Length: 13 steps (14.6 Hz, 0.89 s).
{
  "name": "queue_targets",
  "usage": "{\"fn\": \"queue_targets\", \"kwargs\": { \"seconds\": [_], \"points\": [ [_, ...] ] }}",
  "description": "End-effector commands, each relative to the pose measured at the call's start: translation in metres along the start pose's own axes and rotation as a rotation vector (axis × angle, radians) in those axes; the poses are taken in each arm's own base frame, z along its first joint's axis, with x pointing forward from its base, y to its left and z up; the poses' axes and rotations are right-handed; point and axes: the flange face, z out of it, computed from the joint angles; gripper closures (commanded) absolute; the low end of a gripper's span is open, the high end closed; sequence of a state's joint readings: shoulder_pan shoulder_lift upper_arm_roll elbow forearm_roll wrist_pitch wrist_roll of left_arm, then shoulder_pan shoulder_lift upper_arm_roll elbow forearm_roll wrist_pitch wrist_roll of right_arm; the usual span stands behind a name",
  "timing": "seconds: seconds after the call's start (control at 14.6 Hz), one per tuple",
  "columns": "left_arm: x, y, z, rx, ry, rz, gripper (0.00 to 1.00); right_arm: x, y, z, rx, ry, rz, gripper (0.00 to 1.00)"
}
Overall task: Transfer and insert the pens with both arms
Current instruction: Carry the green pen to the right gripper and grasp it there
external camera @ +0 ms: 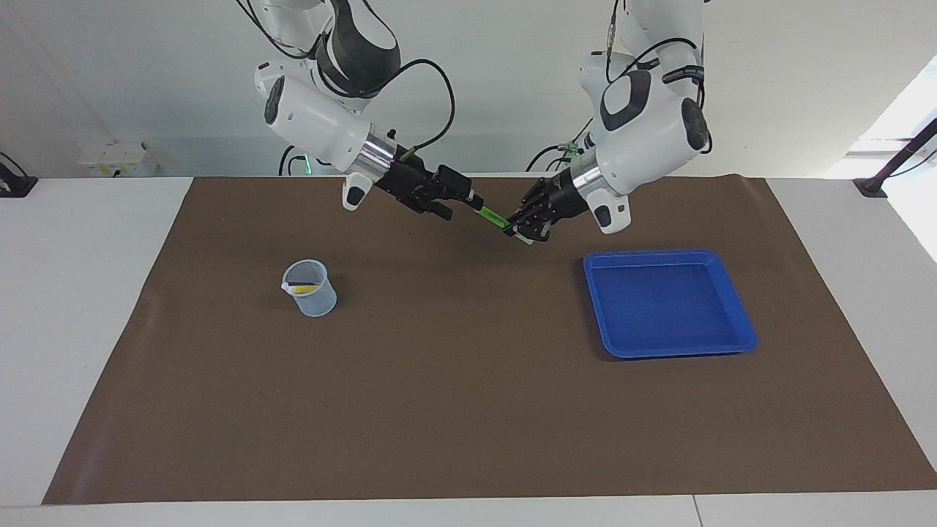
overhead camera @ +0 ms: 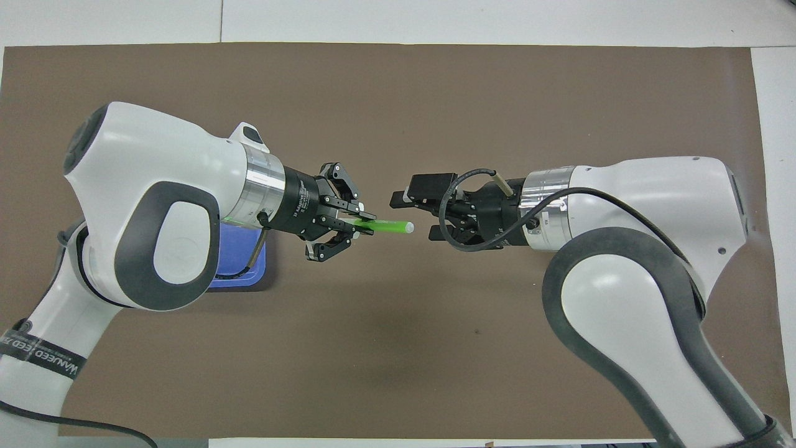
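Brown mat (external camera: 468, 410) is covering the tabletop. Blue tray (external camera: 670, 301) is sitting toward the left arm's end, clear beaker (external camera: 310, 288) with a yellow pen (external camera: 301, 289) toward the right arm's end. Left gripper (external camera: 528, 228) is clenching the green pen (external camera: 493, 215) above mid-mat near the robots' edge; right gripper (external camera: 464, 203) is hanging with jaws spread at the pen's tip.

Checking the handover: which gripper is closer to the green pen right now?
Left. The left gripper is shut on the green pen above the mat; the right gripper is open at its free tip.
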State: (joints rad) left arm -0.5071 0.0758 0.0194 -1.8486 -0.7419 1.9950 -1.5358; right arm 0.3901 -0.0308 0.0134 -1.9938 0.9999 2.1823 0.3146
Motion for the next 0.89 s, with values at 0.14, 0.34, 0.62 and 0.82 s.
{"fn": "queue_targets", "kwargs": {
  "seconds": [0.14, 0.34, 0.62, 0.82],
  "points": [
    [0.0006, -0.0093, -0.011, -0.04, -0.021, -0.072, 1.0, -0.0137, -0.0011, 0.0058, -0.074, 0.005, -0.075, 0.02],
    [0.0006, -0.0088, -0.0115, -0.044, -0.02, -0.072, 1.0, -0.0163, -0.0015, 0.009, -0.089, -0.003, -0.082, 0.14],
    [0.0006, -0.0088, -0.0115, -0.044, -0.02, -0.072, 1.0, -0.0129, -0.0035, 0.0083, -0.08, 0.015, -0.073, 0.33],
    [0.0005, -0.0086, -0.0116, -0.046, -0.022, -0.073, 1.0, -0.0089, -0.0022, 0.0094, -0.076, 0.026, -0.067, 0.42]
  ]
}}
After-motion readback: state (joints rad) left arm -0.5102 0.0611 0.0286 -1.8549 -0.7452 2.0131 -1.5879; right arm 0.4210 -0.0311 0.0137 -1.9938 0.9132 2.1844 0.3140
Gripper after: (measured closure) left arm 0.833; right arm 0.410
